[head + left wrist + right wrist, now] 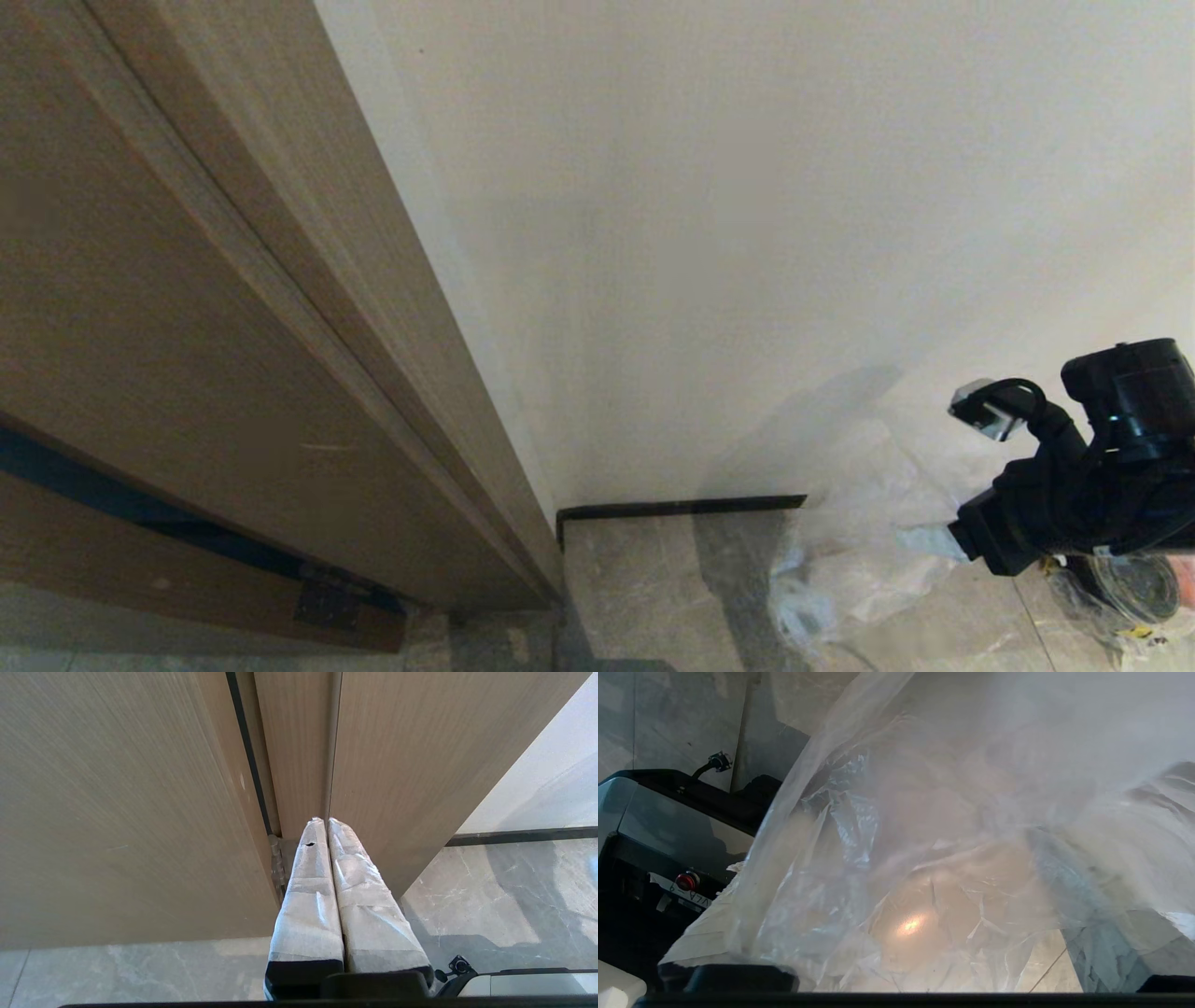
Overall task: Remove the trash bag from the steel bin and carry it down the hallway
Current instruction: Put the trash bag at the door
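The trash bag [854, 560] is a clear crinkly heap on the marbled hallway floor [644, 588], against the white wall at the lower right. A dark round piece of rubbish [1125, 583] shows through it. My right gripper [934, 543] reaches into the bag from the right. In the right wrist view this gripper [913, 826] is open, its taped fingers [1101, 933] far apart and the bag's film [924, 896] draped over and between them. My left gripper [327, 821] is shut on nothing, close to a wooden door. The steel bin is out of view.
A wooden door [187, 327] with a hinge [327, 607] fills the left. The white wall [747, 233] stands straight ahead, with black skirting [681, 509] at its foot. My own base [668, 826] sits close beside the bag.
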### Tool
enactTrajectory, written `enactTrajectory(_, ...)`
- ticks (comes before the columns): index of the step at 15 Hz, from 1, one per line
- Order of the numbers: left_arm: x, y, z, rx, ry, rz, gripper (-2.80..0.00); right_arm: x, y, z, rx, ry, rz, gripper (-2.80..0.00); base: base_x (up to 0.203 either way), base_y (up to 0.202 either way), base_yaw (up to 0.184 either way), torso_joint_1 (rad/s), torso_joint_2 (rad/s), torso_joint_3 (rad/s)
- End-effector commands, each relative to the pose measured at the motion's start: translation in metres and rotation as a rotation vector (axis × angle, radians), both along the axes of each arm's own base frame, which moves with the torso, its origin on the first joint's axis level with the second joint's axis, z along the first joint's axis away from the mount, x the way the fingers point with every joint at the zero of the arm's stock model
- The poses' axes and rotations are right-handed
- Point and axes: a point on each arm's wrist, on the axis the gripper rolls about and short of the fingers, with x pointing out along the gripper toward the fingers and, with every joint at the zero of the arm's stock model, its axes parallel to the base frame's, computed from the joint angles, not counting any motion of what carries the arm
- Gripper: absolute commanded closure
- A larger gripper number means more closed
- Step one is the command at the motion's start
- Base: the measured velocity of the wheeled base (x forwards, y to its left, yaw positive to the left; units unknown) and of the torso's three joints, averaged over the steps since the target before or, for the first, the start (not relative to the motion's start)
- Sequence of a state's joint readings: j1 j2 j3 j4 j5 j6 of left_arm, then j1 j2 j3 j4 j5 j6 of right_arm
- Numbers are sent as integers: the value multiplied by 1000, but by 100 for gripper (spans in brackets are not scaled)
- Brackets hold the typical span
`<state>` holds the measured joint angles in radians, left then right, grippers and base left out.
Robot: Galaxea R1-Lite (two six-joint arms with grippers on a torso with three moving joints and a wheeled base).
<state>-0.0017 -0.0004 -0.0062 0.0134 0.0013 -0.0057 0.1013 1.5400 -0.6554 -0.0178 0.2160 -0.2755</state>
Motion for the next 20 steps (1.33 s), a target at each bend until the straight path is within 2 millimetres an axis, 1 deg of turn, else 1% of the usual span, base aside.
enactTrajectory(1,0,0,0,0,1,0,0,0,0,0,0,0,4,-280,0,0,0,0,0,0)
enactTrajectory(10,0,0,0,0,1,0,0,11,5,-9,7,2,23,-280,0,0,0,0,0,0)
enactTrajectory(12,0,0,0,0,-1,0,0,15,6,-9,6,-3,23,-280,0,0,0,0,0,0)
enactTrajectory(16,0,0,0,0,1,0,0,13,6,-11,19,-46,14,-280,0,0,0,0,0,0)
enactTrajectory(17,0,0,0,0,1,0,0,13,5,-10,16,-52,16,0,0,0,0,0,0,0)
enactTrajectory(20,0,0,0,0,1,0,0,18,6,-8,6,-53,17,0,0,0,0,0,0,0)
